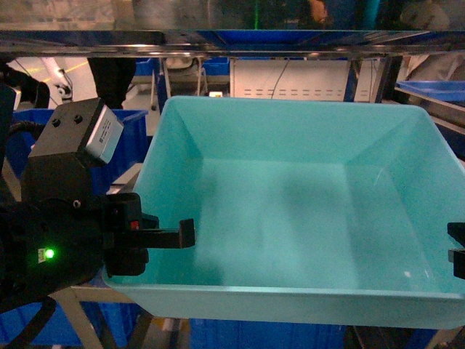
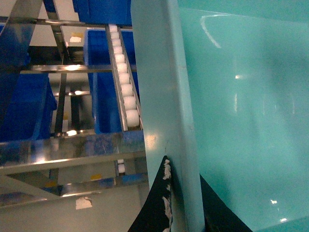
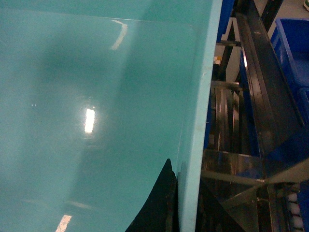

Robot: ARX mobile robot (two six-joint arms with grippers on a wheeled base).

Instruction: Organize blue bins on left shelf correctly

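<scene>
A light turquoise blue bin point(image 1: 290, 218) fills the head view, held up between both arms in front of the left shelf point(image 1: 218, 45). My left gripper point(image 1: 161, 236) is shut on the bin's left wall; in the left wrist view the gripper point(image 2: 183, 169) has one black finger point(image 2: 159, 203) outside the rim point(image 2: 159, 87) and one inside. My right gripper point(image 1: 458, 251) shows only at the frame edge. In the right wrist view it point(image 3: 186, 171) is shut on the right wall point(image 3: 203, 106), pinched between the fingers point(image 3: 157, 208). The bin is empty.
Steel shelf rails point(image 2: 72, 150) and a white roller track point(image 2: 124, 87) run beside the bin's left wall. Darker blue bins sit on the rack at left point(image 2: 24, 106), behind point(image 1: 123, 120) and at right point(image 3: 294, 48). More steel rails point(image 3: 231, 164) lie close to the right wall.
</scene>
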